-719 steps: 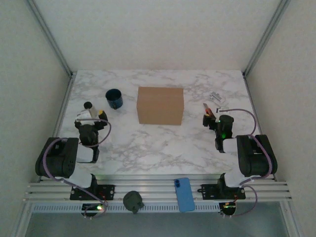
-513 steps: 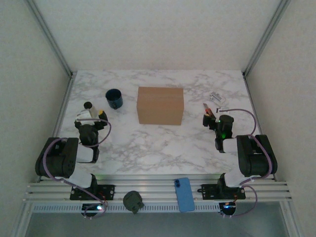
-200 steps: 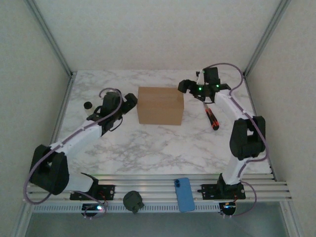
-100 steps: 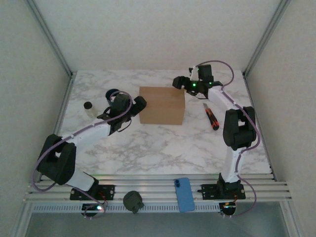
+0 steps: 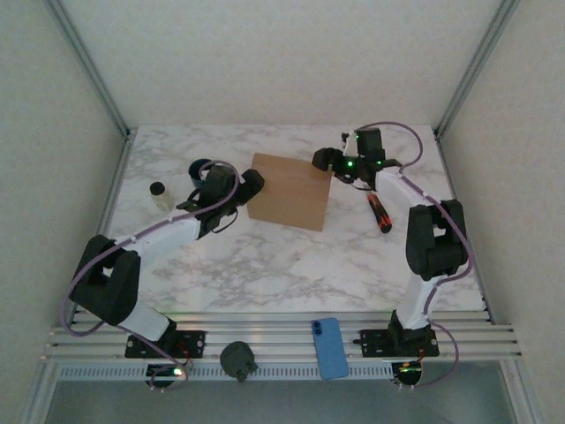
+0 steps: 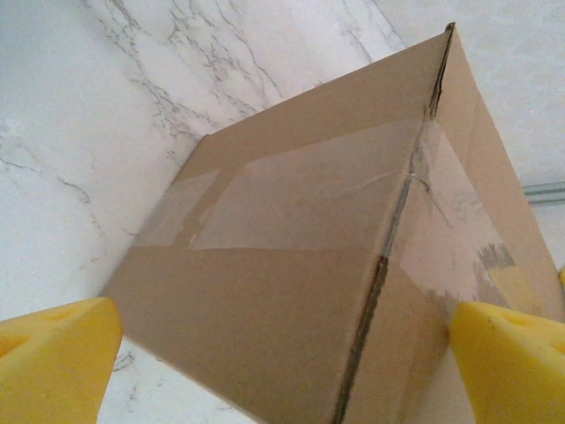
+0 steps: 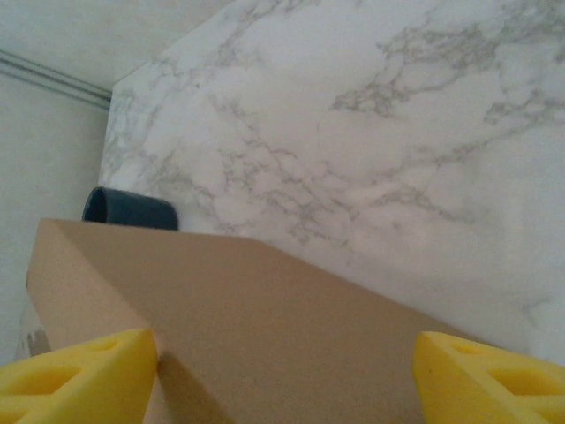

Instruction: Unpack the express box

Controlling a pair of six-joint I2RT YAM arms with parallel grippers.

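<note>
Marble worktop (image 5: 291,256), one box (image 5: 290,190), one mug (image 7: 131,209), left pincer (image 6: 282,358) wide, right pincer (image 7: 282,371) grip unclear, left wrist shows tape (image 6: 300,199).

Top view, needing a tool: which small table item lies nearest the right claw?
The red-black tool, right of the box; mug and bottle sit left of it.

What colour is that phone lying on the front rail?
The phone is bright blue; the top view shows it best.
</note>
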